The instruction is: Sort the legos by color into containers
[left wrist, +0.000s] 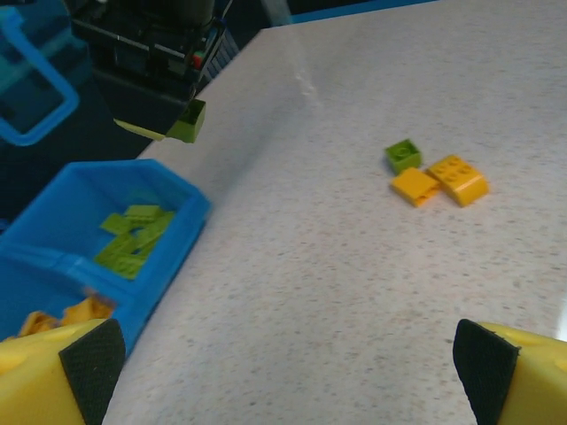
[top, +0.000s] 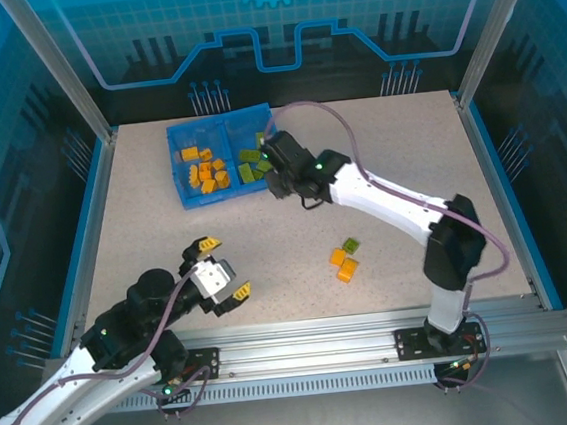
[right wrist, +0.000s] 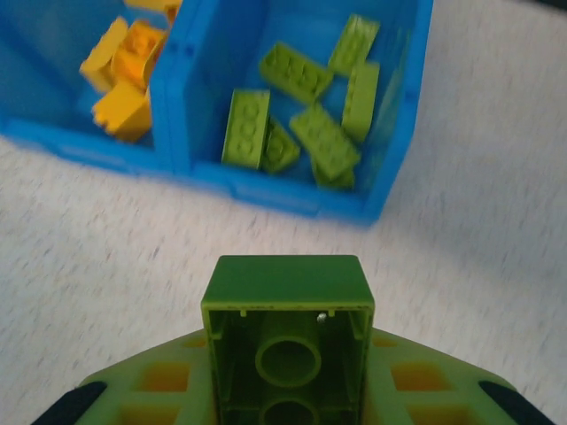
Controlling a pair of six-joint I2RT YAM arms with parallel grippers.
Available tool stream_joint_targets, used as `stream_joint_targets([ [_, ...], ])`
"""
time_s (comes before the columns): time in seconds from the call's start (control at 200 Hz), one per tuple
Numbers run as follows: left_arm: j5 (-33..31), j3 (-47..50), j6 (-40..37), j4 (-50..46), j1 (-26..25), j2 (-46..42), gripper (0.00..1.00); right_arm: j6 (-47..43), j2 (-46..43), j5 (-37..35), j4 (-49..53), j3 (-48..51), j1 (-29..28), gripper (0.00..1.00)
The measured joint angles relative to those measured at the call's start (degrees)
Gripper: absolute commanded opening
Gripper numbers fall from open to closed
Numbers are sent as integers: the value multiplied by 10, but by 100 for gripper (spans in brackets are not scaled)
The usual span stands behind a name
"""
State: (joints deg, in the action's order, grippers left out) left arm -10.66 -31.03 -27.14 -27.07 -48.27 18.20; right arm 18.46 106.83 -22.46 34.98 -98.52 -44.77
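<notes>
My right jaws clench a green brick [right wrist: 285, 292] just short of the tray [right wrist: 266, 190], facing its green compartment. My left jaws stand released above the surface [left wrist: 354, 310], where three bricks [left wrist: 456, 177] lie.

held green brick [right wrist: 283, 345] cut off at bottom edge; tray [right wrist: 266, 190] blurred

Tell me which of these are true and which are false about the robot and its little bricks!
1. The right gripper is shut on a light green studded plastic brick. True.
2. The left gripper holds an orange brick. False: it is open and empty.
3. One loose green brick and two loose orange bricks lie on the speckled table. True.
4. The blue plastic tray mixes both colours in one compartment. False: its orange pile sits left, its green pile right.
</notes>
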Motion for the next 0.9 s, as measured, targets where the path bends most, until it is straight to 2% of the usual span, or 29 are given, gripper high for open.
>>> stream_joint_targets([
  [0.225,-47,0,0,0,0,-17,99,-63,213,-11,3,-240,45,32],
  [0.505,-52,3,2,5,10,-18,99,-94,441,7,36,-551,81,37],
  [0.545,-52,4,2,5,13,-18,99,-98,457,8,35,-571,83,41],
  [0.635,-52,5,2,5,16,-18,99,-108,477,16,27,-587,86,58],
  [0.69,-52,7,2,5,17,-18,99,-118,483,18,23,-590,87,65],
  [0.9,-50,12,4,10,21,-12,99,-132,481,32,19,-606,88,66],
])
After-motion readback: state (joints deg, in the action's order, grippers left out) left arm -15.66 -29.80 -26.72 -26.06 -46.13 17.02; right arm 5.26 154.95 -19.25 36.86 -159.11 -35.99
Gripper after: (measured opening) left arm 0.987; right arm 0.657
